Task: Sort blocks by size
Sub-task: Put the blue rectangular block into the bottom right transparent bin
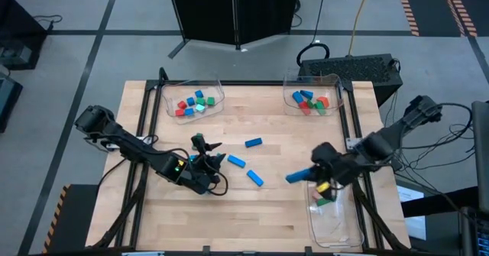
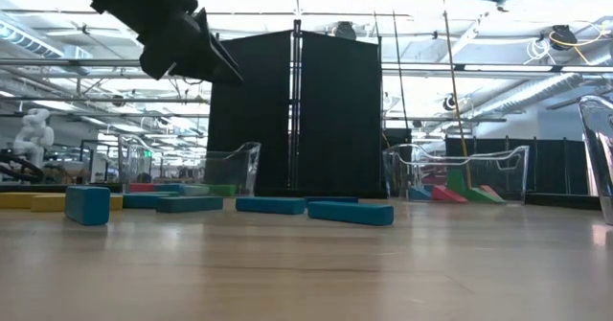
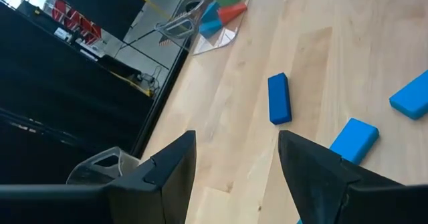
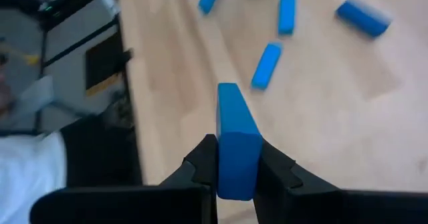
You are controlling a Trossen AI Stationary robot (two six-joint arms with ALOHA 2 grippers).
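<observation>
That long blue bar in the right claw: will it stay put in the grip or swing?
The blue bar looks rigid, with flat faces pinched squarely by the right claw, so slipping seems unlikely. It is held near one end and juts far forward, so it may pivot if bumped. It probably won't roll when set down.

My right gripper's [image 4: 235,165] matt black plastic fingers pinch a smooth, matt blue bar [image 4: 235,140]. The table [image 1: 267,202] is pale wood planking with a soft sheen. The trays [image 1: 331,221] are clear, glossy plastic.
</observation>
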